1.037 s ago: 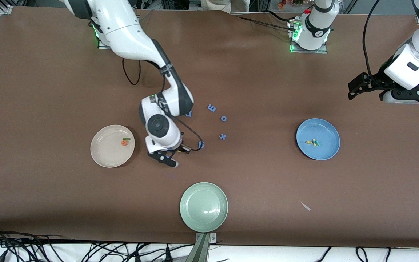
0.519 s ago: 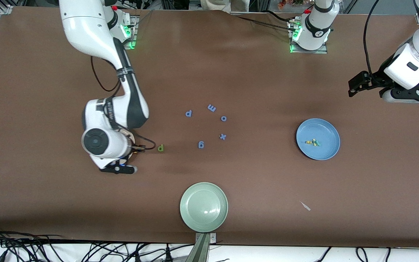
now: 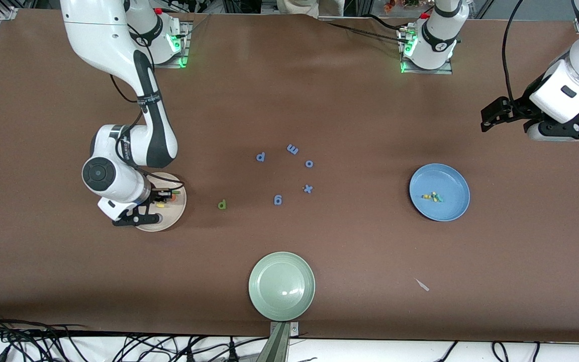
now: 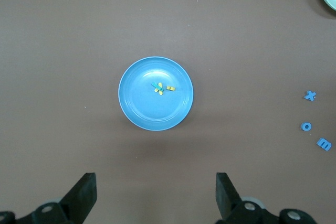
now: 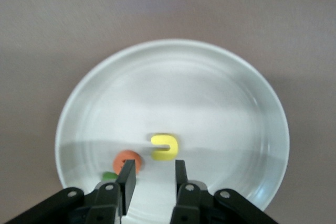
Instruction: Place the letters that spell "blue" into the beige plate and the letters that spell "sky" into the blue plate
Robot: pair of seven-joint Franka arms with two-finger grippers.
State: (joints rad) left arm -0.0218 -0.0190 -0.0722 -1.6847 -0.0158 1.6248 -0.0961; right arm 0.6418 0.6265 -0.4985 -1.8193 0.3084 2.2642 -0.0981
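My right gripper (image 3: 161, 200) (image 5: 152, 169) hangs low over the beige plate (image 3: 169, 215) (image 5: 173, 87), open, with nothing between its fingers. Just off its fingertips the yellow u (image 3: 160, 204) (image 5: 165, 147) lies in the plate, beside the orange e (image 3: 171, 197) (image 5: 126, 159) and the green l (image 3: 175, 191) (image 5: 109, 175). The dark green p (image 3: 222, 204) lies on the table between the beige plate and the blue letters. The blue plate (image 3: 450, 208) (image 4: 142, 108) holds the yellow and teal sky letters (image 3: 432, 196) (image 4: 160, 88) in a small heap. My left gripper (image 3: 490, 120) (image 4: 156, 195) waits open, high at the left arm's end.
Several all-blue letters lie mid-table: a p (image 3: 261, 157), an m (image 3: 292, 149), an o (image 3: 309, 163), an x (image 3: 308, 189) and a g (image 3: 278, 200). A pale green plate (image 3: 281, 285) sits near the front edge. A small pale scrap (image 3: 422, 285) lies near it.
My right arm has swung from the middle of the table to over the beige plate. Its fingers have parted and the yellow u now lies in the plate. The left arm has stayed put.
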